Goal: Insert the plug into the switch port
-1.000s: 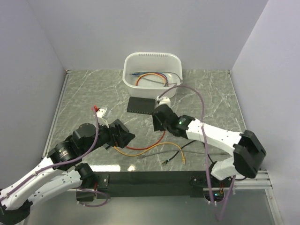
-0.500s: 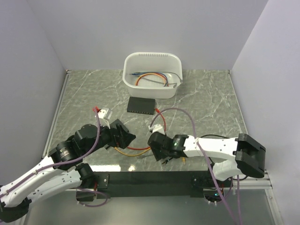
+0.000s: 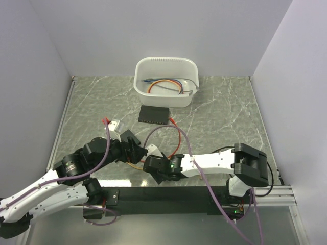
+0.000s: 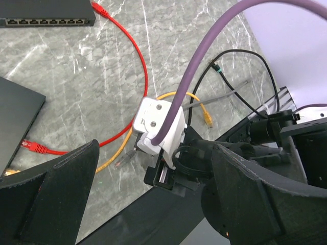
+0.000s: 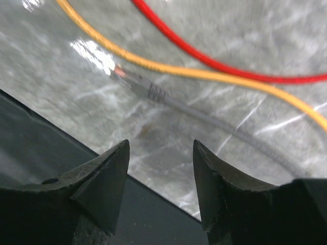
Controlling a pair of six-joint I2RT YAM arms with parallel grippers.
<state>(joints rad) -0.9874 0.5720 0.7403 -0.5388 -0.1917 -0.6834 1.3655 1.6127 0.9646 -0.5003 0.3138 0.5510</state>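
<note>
The black switch [image 3: 154, 115] lies in front of the tub, its row of ports [image 4: 46, 21] facing me, with a red plug [image 4: 99, 8] at its right end. A grey cable's clear-tipped plug [image 5: 130, 79] lies loose on the marble beside the yellow cable [image 5: 168, 69]; it also shows in the left wrist view as the grey plug [image 4: 125, 159]. My right gripper [image 5: 161, 148] hovers open just short of it, near the table's front edge, holding nothing. My left gripper [image 4: 156, 148] stands wide open and empty, looking down on the right wrist [image 3: 163, 166].
A white tub [image 3: 166, 59] at the back holds several cables. A red cable [image 3: 179, 140] loops from the switch. A second black box [image 4: 15, 117] with a red plug [image 4: 34, 147] lies under the left arm. Yellow plug [image 4: 208, 119] and black cable [image 4: 240, 56] lie right. The black front bar [image 3: 163, 196] borders the table.
The right arm has swung from beside the switch back and left to the table's front edge next to the left gripper. The left arm has barely moved.
</note>
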